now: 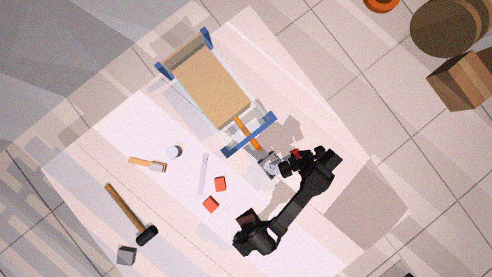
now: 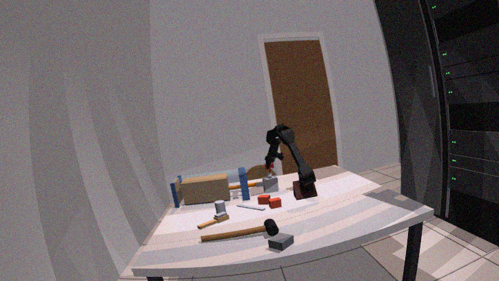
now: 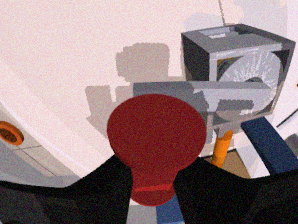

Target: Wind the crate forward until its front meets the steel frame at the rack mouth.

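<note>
My gripper is shut on the red knob of the winch handle. The handle's grey arm reaches across in front of the grey winch in the wrist view. Its key end is hidden, so I cannot tell whether it is in the hole. The tan crate sits flat in the clear-panelled cubby, with a gap between its front and the blue frame. An orange strap runs from the crate towards the winch.
Two red blocks and a flat grey bar lie beside the winch. A brush, a grey cylinder, a mallet and a grey block lie farther off.
</note>
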`<state>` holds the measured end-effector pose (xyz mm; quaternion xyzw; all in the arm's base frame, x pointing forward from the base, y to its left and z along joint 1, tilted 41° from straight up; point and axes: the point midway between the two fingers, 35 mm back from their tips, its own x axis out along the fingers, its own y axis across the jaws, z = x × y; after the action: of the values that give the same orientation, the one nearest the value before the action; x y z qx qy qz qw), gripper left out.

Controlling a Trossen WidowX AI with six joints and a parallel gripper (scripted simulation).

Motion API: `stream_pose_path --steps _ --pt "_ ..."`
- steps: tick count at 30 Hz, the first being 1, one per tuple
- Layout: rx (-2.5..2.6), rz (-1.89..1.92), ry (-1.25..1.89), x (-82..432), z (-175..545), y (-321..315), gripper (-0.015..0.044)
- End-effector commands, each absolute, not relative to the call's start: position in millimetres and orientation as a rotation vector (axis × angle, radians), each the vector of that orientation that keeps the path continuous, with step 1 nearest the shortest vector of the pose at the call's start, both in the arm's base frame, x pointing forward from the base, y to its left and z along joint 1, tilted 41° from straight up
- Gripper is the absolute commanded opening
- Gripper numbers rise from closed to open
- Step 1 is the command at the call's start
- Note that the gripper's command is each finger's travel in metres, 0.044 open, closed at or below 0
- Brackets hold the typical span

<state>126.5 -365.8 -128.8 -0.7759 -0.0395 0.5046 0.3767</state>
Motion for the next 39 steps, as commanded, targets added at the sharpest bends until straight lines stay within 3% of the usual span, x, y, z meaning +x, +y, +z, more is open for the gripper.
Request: stream_pose_path --steps 1,39 --pt "-2.025 1.275 -0.126 153 -128 -368 0.0000" --pt "-2.025 1.273 -0.127 168 -126 -368 0.0000"
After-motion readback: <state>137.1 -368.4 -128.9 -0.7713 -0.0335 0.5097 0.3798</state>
